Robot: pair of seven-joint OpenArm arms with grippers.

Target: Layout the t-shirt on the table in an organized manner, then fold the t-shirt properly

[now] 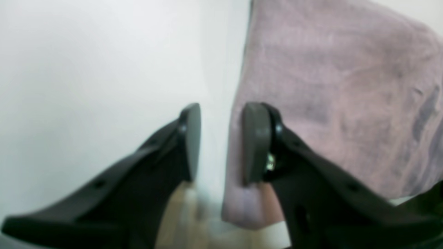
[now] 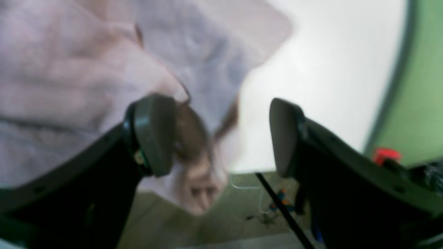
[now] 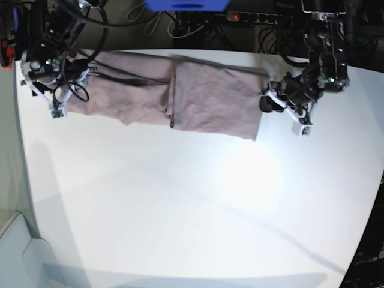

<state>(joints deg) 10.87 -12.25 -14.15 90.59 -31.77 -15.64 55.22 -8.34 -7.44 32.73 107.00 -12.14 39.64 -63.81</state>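
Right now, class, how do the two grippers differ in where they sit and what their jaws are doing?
The left gripper has jaws slightly apart at the t-shirt's side edge; the right gripper gapes wider beside bunched cloth. In the base view the left gripper sits just off the shirt, while the right gripper overlaps it. Both are black, open, holding nothing.

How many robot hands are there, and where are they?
2. The left gripper is at one end of the t-shirt; the right gripper is at the other end. Both are open and holding nothing.
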